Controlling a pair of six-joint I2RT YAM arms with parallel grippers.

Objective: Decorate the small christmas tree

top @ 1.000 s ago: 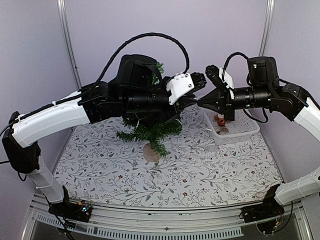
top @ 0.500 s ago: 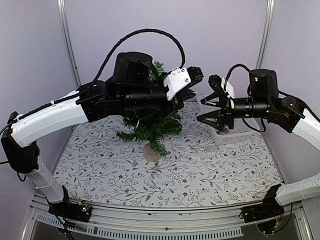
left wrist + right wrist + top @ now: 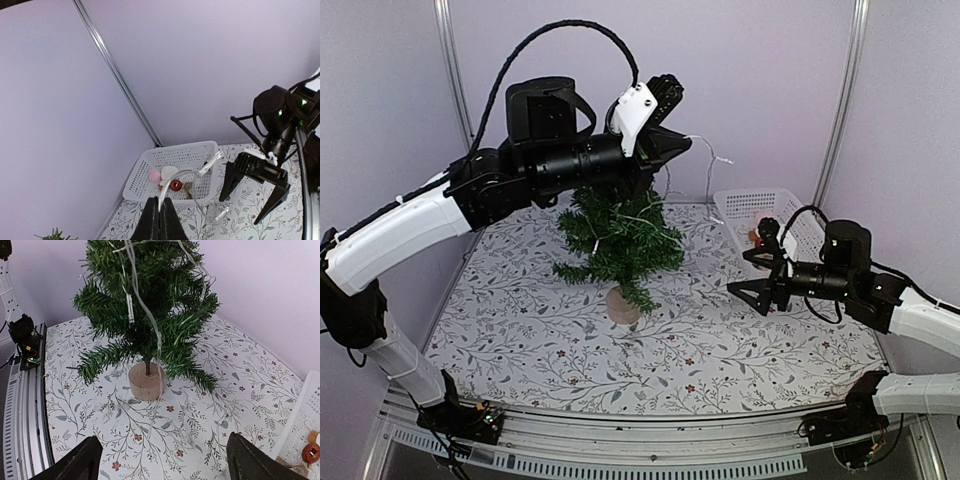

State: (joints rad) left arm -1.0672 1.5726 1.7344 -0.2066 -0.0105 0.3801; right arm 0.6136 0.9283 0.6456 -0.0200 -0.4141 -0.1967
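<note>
Overhead, left pincer (image 3: 159,205) clamps light string (image 3: 212,161) above small christmas tree (image 3: 615,235); right pincer (image 3: 740,272) gapes.

1. The surface (image 3: 520,330) wears a white cloth printed with grey leafy sprigs and small red flowers.
2. A white plastic basket (image 3: 185,150) with slotted walls stands at the far right corner.
3. In it lie a pink ball (image 3: 154,175), a red ball (image 3: 175,185) and a pale rounded piece (image 3: 169,172), close together.
4. A thin clear light string (image 3: 210,162) crosses in front of the basket.
5. Slim metal posts (image 3: 450,70) stand against lilac walls (image 3: 760,80).
6. A metal rail (image 3: 640,445) runs along the near edge.
</note>
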